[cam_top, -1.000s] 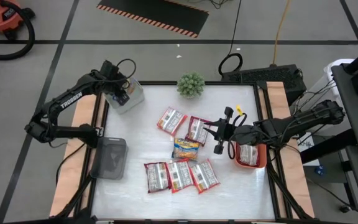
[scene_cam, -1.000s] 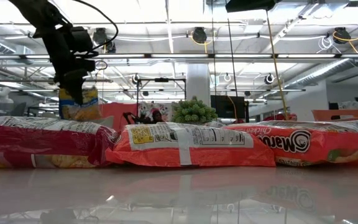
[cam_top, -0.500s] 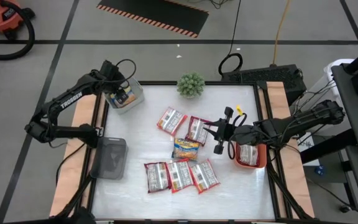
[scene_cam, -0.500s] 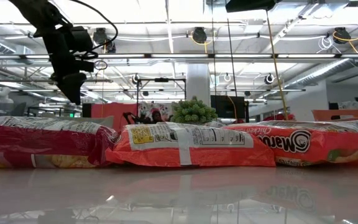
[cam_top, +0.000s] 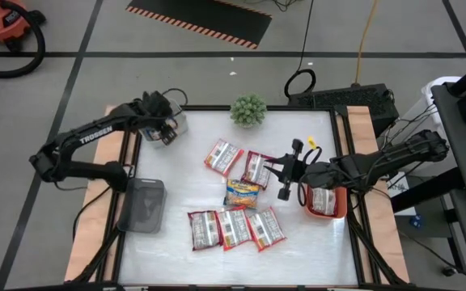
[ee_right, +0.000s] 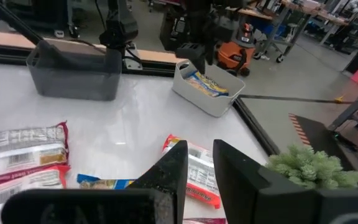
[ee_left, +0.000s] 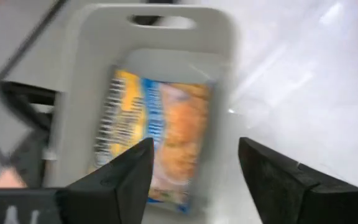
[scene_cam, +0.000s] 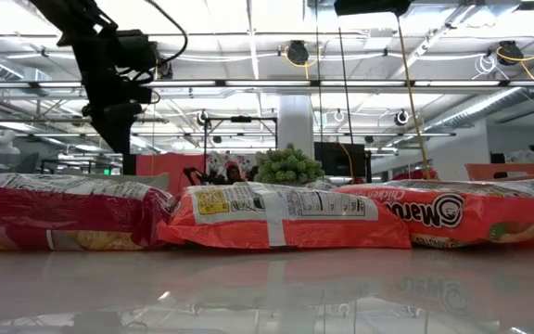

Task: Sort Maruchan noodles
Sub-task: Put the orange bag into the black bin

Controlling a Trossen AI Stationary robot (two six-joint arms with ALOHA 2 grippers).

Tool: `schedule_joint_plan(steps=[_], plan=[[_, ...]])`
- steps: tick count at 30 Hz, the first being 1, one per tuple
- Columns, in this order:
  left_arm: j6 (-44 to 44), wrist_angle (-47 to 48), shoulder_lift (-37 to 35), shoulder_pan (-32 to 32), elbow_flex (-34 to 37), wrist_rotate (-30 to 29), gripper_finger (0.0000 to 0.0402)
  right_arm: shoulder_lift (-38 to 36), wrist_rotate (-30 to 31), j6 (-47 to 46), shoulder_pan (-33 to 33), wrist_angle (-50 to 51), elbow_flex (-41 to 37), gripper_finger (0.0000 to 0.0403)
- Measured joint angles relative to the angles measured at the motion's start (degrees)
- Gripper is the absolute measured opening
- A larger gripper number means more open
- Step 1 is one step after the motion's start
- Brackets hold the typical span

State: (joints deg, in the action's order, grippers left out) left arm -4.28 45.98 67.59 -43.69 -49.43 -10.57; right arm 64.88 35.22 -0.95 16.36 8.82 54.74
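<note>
Since a second ago the left gripper [ee_left: 194,177] let its yellow-orange noodle packet [ee_left: 157,140] fall into the pale grey bin [cam_top: 171,128] at ten o'clock and now hangs above with fingers apart, while the right gripper [cam_top: 282,175], fingers nearly together and empty, waits near the orange bin [cam_top: 328,212] at three o'clock, and five red-and-white packets [cam_top: 235,227] and one yellow packet [cam_top: 242,193] remain on the white table [cam_top: 314,242].

The left wrist view is smeared with motion, so the print on the yellow-orange packet [ee_left: 157,140] lying in the light grey bin [ee_left: 79,93] cannot be read — and the bin's near end is cut off behind the left gripper's [ee_left: 194,171] dark fingers [ee_left: 114,180]. From above, that bin [cam_top: 176,125] is mostly covered by the gripper, its contents barely seen. The packet in the orange bin [cam_top: 340,212] is partly under the right arm [cam_top: 354,170]. In the low view the nearest red packets [scene_cam: 286,218] wall off the table behind them — only the plant's [scene_cam: 288,167] top shows.
</note>
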Motion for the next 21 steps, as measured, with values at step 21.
schedule_joint_plan(steps=[21], plan=[[12.4, -6.3, -3.9, 30.0, 0.8, -0.1, 0.0239, 12.3, -8.8, -7.1, -7.5, 0.6, 0.0, 0.0073]])
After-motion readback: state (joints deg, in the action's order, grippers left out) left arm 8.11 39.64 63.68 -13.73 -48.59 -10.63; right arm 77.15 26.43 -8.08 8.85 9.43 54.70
